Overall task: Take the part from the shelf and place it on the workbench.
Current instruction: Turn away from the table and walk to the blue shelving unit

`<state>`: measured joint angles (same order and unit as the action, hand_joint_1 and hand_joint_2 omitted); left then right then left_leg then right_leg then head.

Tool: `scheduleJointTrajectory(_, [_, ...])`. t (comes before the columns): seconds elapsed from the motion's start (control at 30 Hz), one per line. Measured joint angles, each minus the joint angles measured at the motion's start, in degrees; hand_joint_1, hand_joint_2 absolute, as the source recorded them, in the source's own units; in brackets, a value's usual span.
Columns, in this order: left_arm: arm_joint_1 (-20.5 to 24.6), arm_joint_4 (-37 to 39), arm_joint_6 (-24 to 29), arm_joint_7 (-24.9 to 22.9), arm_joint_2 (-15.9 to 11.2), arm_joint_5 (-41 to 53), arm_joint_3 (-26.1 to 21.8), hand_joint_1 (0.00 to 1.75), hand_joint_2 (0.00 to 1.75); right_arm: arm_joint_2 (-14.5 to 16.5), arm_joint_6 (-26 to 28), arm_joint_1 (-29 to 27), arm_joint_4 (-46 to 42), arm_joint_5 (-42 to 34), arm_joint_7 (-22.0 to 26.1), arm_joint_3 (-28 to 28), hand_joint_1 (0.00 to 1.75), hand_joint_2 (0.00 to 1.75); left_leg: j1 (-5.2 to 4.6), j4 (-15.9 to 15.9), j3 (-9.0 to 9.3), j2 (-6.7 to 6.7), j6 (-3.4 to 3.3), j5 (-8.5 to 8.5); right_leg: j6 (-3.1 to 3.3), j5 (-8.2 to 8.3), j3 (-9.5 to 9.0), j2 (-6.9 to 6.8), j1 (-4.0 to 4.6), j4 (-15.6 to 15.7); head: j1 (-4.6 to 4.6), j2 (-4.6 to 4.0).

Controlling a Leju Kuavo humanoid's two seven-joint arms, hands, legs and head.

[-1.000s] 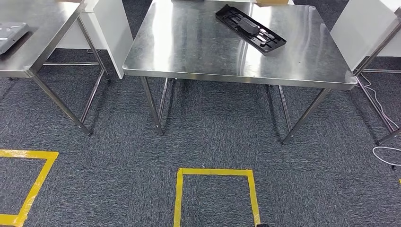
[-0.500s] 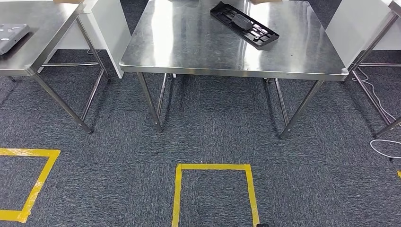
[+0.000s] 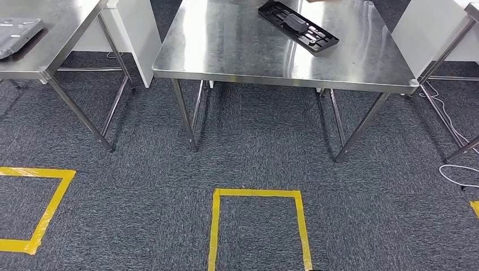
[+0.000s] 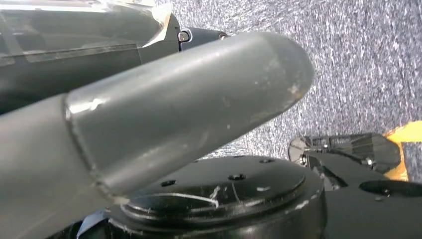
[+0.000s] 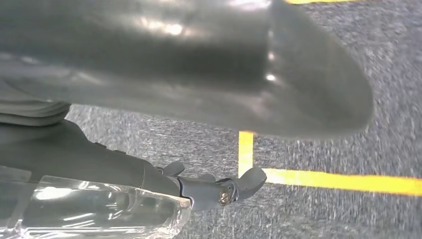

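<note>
A long black plastic part [image 3: 298, 26] lies at an angle near the back, just right of centre, of the steel workbench [image 3: 237, 51] in the head view. Both arms hang low. In the left wrist view my left hand [image 4: 164, 109] has its thick grey thumb stretched out, apart from the darker fingers [image 4: 89, 55], and it holds nothing. In the right wrist view my right hand [image 5: 199, 69] is spread the same way above the carpet, its fingers [image 5: 214, 189] away from the thumb and nothing in its grasp.
A second steel table [image 3: 56, 34] at the left carries a flat grey part [image 3: 17, 29]. White panels [image 3: 135, 28] stand between the tables. Yellow tape squares [image 3: 258, 195] mark the grey carpet in front of the workbench. A white cable [image 3: 457, 169] lies at the right.
The whole head picture has shifted slightly, so the camera has moved; the workbench and tape square sit a little differently in view. The black part has kept its place on the workbench.
</note>
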<state>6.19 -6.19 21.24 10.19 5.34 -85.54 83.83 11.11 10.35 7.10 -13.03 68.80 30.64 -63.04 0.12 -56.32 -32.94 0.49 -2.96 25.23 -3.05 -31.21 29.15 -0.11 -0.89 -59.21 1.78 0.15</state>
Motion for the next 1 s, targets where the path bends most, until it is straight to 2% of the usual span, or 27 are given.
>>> scheduleJointTrajectory(0.03, [0.02,0.00,-0.14,0.01,-0.04,0.04,0.01,0.00,0.00,-0.01,0.08,-0.03,0.00,-0.18,0.22,-0.02,0.00,0.00,-0.13,-0.24,-0.14,0.02,0.26,-0.06,0.27,0.69,-1.46,0.04,0.00,2.76,0.03,0.00])
scheduleJointTrajectory(0.07, [0.06,0.00,-0.22,0.02,-0.08,0.08,0.02,0.00,0.00,0.00,0.14,-0.09,0.00,-0.32,0.37,-0.04,0.00,0.00,-0.23,-0.40,-0.23,0.04,0.55,-0.15,0.71,1.00,-1.98,0.08,0.07,3.99,0.03,0.00])
scheduleJointTrajectory(0.1, [0.08,0.00,-0.23,0.02,-0.12,0.08,0.03,0.00,0.00,0.01,0.17,-0.21,0.00,-0.39,0.44,-0.06,0.00,0.00,-0.27,-0.40,-0.25,0.04,0.88,-0.28,1.15,1.25,-1.75,0.12,0.24,3.89,0.07,0.00])
scheduleJointTrajectory(0.17, [0.07,0.01,-0.24,0.01,-0.22,0.07,0.04,0.00,0.00,0.06,0.23,-0.41,0.00,-0.44,0.48,-0.11,0.00,0.00,-0.03,-0.70,-0.61,-0.02,1.57,-0.28,2.09,1.85,-1.44,0.09,-0.06,3.91,0.09,0.00])
scheduleJointTrajectory(0.2, [0.03,0.01,-0.27,0.01,-0.26,0.07,0.04,0.00,0.00,0.10,0.24,-0.45,0.00,-0.48,0.50,-0.14,0.00,0.00,0.11,-1.64,-1.12,-0.06,1.93,0.69,2.62,2.25,-1.27,0.05,-0.23,3.95,0.22,0.00])
scheduleJointTrajectory(0.27, [-0.02,0.00,-0.43,0.03,-0.33,0.22,0.10,0.00,0.00,0.17,0.10,-0.52,0.00,-0.62,0.54,-0.19,0.00,0.00,0.38,-6.83,-3.29,-0.15,2.58,4.91,3.44,3.04,-0.71,-0.05,-0.38,3.94,0.49,0.00])
scheduleJointTrajectory(0.33, [-0.07,0.00,-0.65,0.07,-0.35,0.45,0.25,0.00,0.00,0.17,-0.18,-0.75,0.00,-0.92,0.64,-0.24,0.00,0.00,0.53,-14.33,-5.88,-0.16,3.04,9.24,3.67,3.59,0.18,-0.13,-0.24,3.78,0.61,0.00])
scheduleJointTrajectory(0.37, [-0.11,0.00,-0.75,0.08,-0.35,0.53,0.32,0.00,0.00,0.17,-0.32,-0.88,0.00,-1.09,0.72,-0.28,0.00,0.00,0.57,-16.48,-6.32,-0.16,3.14,10.06,3.60,3.76,0.59,-0.15,-0.19,3.64,0.61,0.00])
scheduleJointTrajectory(0.4, [-0.16,0.00,-0.80,0.08,-0.36,0.59,0.37,0.00,0.00,0.16,-0.48,-0.99,0.00,-1.22,0.84,-0.32,0.00,0.00,0.59,-16.44,-5.65,-0.17,3.14,9.73,3.50,3.89,0.94,-0.15,-0.16,3.47,0.62,0.00])
scheduleJointTrajectory(0.43, [-0.17,0.00,-0.83,0.08,-0.37,0.63,0.39,0.00,0.00,0.16,-0.63,-1.06,0.00,-1.30,0.96,-0.34,0.00,0.00,0.61,-14.00,-3.80,-0.17,3.04,8.42,3.41,3.96,1.20,-0.13,-0.16,3.26,0.62,0.00])
scheduleJointTrajectory(0.5, [-0.04,0.00,-0.79,0.01,-0.40,0.53,0.41,0.00,0.00,0.23,-0.90,-1.12,0.00,-1.35,1.14,-0.37,0.00,0.00,0.56,-5.75,1.46,-0.29,2.56,5.41,3.20,4.06,1.51,-0.08,-0.02,2.86,0.62,0.00])
scheduleJointTrajectory(0.53, [0.07,0.00,-0.71,-0.03,-0.42,0.32,0.40,0.00,0.00,0.28,-0.97,-1.11,0.00,-1.35,1.19,-0.38,0.00,0.00,0.47,-2.60,3.26,-0.36,2.28,4.57,3.02,4.15,1.65,-0.08,0.12,2.71,0.59,0.00])
scheduleJointTrajectory(0.57, [0.15,0.00,-0.58,-0.05,-0.43,0.05,0.40,0.00,0.00,0.33,-1.02,-1.09,0.00,-1.35,1.21,-0.38,0.00,0.00,0.31,-0.84,4.15,-0.44,2.01,4.25,2.75,4.30,1.79,-0.09,0.24,2.63,0.57,0.00])
scheduleJointTrajectory(0.67, [0.01,0.00,-0.12,0.52,-0.31,-0.74,0.38,0.00,0.00,0.42,-1.08,-1.12,0.00,-1.38,1.22,-0.39,0.00,0.00,0.07,-0.01,3.90,-0.35,1.02,3.55,1.69,4.79,2.27,-0.13,0.38,2.64,0.56,0.00])
scheduleJointTrajectory(0.7, [-0.02,0.00,-0.01,1.01,-0.14,-0.87,0.38,0.00,0.00,0.43,-1.05,-1.16,0.00,-1.42,1.20,-0.40,0.00,0.00,0.13,0.35,3.75,-0.23,0.54,3.06,1.51,4.27,2.74,-0.11,0.42,2.03,0.54,0.00])
scheduleJointTrajectory(0.73, [-0.02,0.00,0.12,1.57,0.13,-0.90,0.37,0.00,0.00,0.44,-1.02,-1.20,0.00,-1.49,1.17,-0.42,0.00,0.00,0.23,0.71,3.49,-0.10,0.03,2.51,1.55,3.06,3.67,-0.09,0.47,0.32,0.47,0.00])
scheduleJointTrajectory(0.77, [-0.01,0.00,0.24,2.11,0.49,-0.90,0.37,0.00,0.00,0.43,-0.97,-1.22,0.00,-1.56,1.14,-0.44,0.00,0.00,0.28,0.92,3.12,0.02,-0.32,2.02,1.75,1.16,5.07,-0.07,0.42,-2.70,0.37,0.00])
scheduleJointTrajectory(0.83, [-0.15,0.00,0.45,2.85,1.37,-0.87,0.37,0.00,0.00,0.43,-0.90,-1.28,0.00,-1.77,1.09,-0.49,0.00,0.00,0.14,0.91,2.14,0.14,-0.61,1.29,1.98,-2.84,8.32,-0.03,0.27,-10.74,0.20,0.00])
scheduleJointTrajectory(0.87, [-0.24,0.00,0.48,3.03,1.75,-0.86,0.37,0.00,0.00,0.41,-0.89,-1.34,0.00,-1.90,1.08,-0.51,0.00,0.00,0.09,0.88,1.67,0.19,-0.58,0.96,1.78,-3.93,9.19,-0.03,0.23,-13.52,0.16,0.00])
scheduleJointTrajectory(0.9, [-0.32,0.00,0.51,3.12,2.02,-0.85,0.37,0.00,0.00,0.39,-0.89,-1.42,0.00,-2.04,1.08,-0.52,0.00,0.00,0.07,0.85,1.27,0.22,-0.52,0.66,1.38,-4.10,8.89,-0.03,0.20,-14.09,0.13,0.00])
scheduleJointTrajectory(0.93, [-0.37,0.00,0.51,3.17,2.19,-0.85,0.37,0.00,0.00,0.37,-0.89,-1.49,0.00,-2.16,1.08,-0.54,0.00,0.00,0.07,0.81,0.94,0.21,-0.40,0.38,0.88,-3.34,7.19,-0.04,0.16,-11.92,0.08,0.00])
scheduleJointTrajectory(1.0, [-0.40,0.00,0.51,3.22,2.36,-0.85,0.37,0.00,0.00,0.34,-0.89,-1.48,0.00,-2.31,1.13,-0.55,0.00,0.00,-0.03,0.52,0.41,0.16,-0.01,-0.02,0.14,-0.86,1.56,-0.06,0.01,-2.88,0.01,0.00])
